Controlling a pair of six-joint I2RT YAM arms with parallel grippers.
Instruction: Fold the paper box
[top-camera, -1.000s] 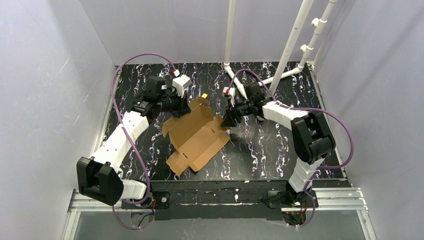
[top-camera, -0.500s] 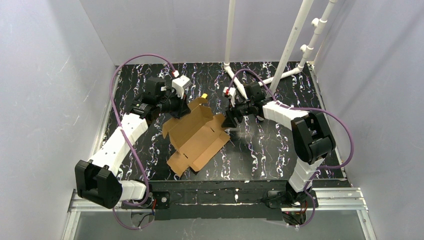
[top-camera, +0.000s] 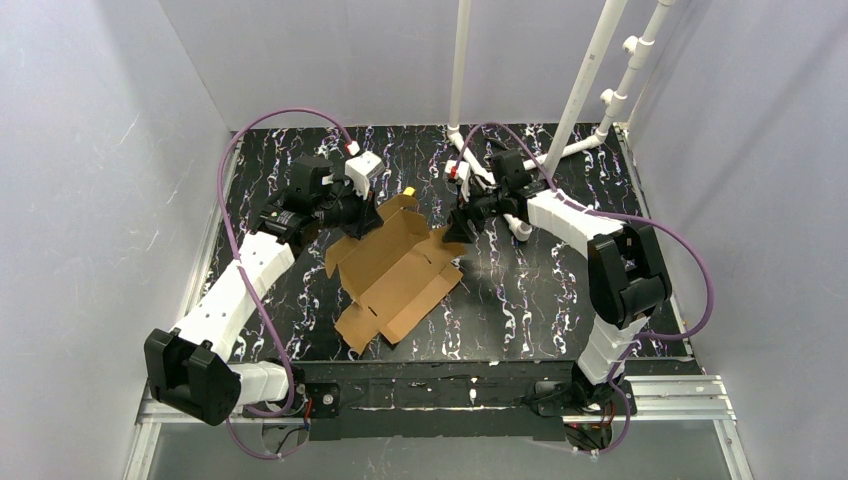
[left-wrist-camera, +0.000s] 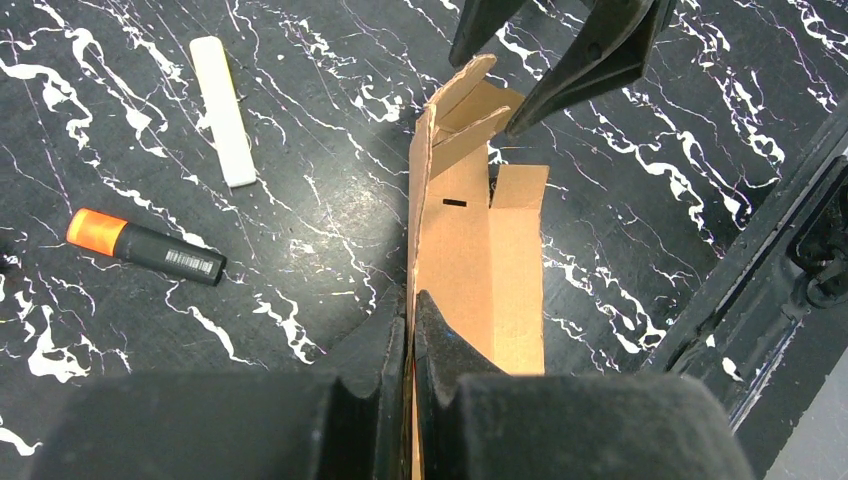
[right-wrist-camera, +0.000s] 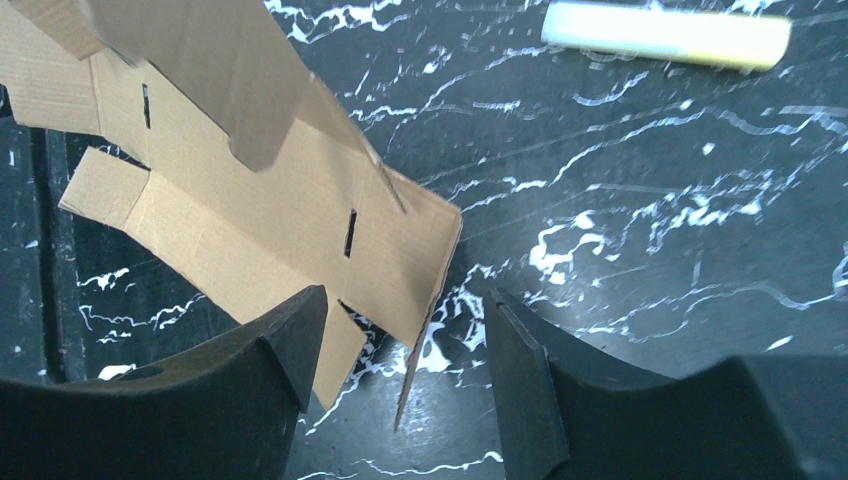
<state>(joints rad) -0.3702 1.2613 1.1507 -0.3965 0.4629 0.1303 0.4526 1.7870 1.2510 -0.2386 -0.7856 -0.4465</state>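
Table: a black marbled tabletop (top-camera: 540, 300) veined in white and purple, with pale walls on three sides.
Pipe frame: white plastic pipes (top-camera: 585, 90) rise from the far right corner, behind the right arm.
Task's thing: the paper box (top-camera: 395, 275), a brown corrugated cardboard die-cut sheet with flaps and slots, lies mid-table between the two arms.
Done so far: one long side panel stands upright, and the far end flaps are tilted up off the table.
Left to do: judging by this, the fold is at an early stage. Most of the sheet lies flat, no wall is locked, and no tab sits in a slot.
Left gripper: the left gripper (left-wrist-camera: 410, 300) is clenched on the top edge of the upright panel, its fingers pressed against both faces.
Right gripper: the right gripper (right-wrist-camera: 405, 300) is released. Its jaws stand apart astride the corner of a far flap, and neither appears to touch it.
Edges: the sheet's near corner lies close to the table's front edge.
Open room: bare tabletop to the right of the sheet leaves space to swing flaps; the left wall and arm crowd the other side.
Loose items: a black marker with an orange cap (left-wrist-camera: 145, 250) and a white flat stick (left-wrist-camera: 225, 110) lie near the raised panel, apart from it.
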